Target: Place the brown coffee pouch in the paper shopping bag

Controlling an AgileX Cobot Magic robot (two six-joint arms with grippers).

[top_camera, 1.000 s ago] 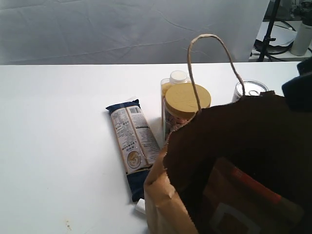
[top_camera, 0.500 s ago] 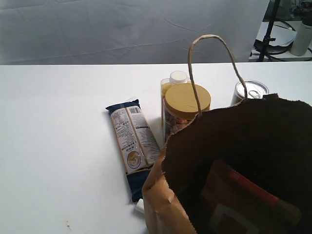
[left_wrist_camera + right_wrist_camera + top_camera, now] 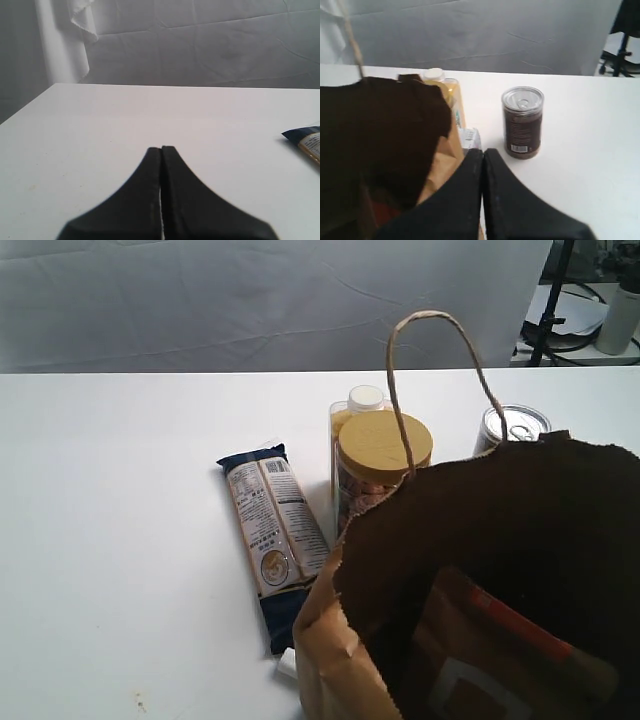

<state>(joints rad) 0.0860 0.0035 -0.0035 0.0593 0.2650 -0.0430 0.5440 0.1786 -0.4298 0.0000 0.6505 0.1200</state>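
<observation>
The paper shopping bag stands open at the front right of the table, its cord handle looping up. Inside it lies the brown coffee pouch, its orange strip and white label showing. In the right wrist view the bag sits beside my right gripper, which is shut and empty, just outside the bag's rim. A red-orange patch of the pouch shows deep in the bag. My left gripper is shut over bare table, far from the bag. Neither gripper appears in the exterior view.
A dark blue flat packet lies left of the bag. Behind the bag stand a yellow-lidded jar, a clear bottle and a dark can, the can standing just ahead of my right gripper. White table spreads to the left.
A dark shape at the right edge, likely the right arm, has left the exterior view. The bag's rim shifted slightly. The pouch stays inside the bag.
</observation>
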